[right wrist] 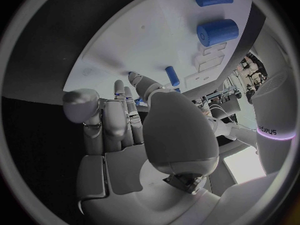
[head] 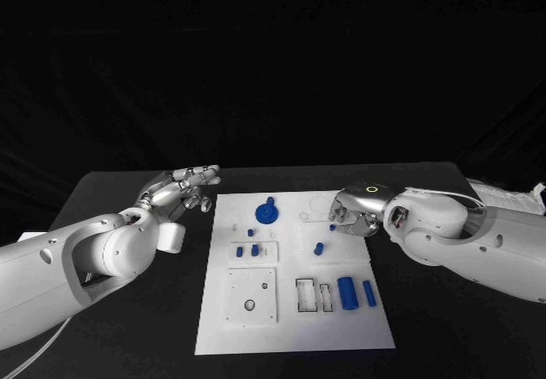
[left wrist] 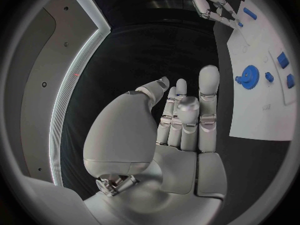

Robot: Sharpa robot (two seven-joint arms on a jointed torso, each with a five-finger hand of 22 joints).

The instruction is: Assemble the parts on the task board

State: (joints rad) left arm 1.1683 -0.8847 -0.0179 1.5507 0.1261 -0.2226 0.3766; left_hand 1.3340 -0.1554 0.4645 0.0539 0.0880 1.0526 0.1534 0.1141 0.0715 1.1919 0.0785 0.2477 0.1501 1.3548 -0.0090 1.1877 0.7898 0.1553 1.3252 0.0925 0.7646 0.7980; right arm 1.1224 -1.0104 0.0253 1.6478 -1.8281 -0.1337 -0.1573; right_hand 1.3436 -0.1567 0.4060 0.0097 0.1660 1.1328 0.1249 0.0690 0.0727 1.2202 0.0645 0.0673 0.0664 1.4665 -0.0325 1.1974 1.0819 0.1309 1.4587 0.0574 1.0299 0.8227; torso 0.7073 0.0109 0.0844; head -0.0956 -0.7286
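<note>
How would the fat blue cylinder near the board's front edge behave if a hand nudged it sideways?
The fat blue cylinder lies on its side on the flat task board, so it would probably roll. Its smooth, round surface may slip in a pinch. It looks rigid, likely light plastic.

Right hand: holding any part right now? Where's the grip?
Cannot tell. The right hand hovers over the task board, fingers curled; a small blue part sits at its fingertips, contact unclear.

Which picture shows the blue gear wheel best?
The left wrist view: the blue gear is unobstructed there, teeth visible. The head view shows it smaller, on the task board. I cannot pick it out in the right wrist view.
</note>
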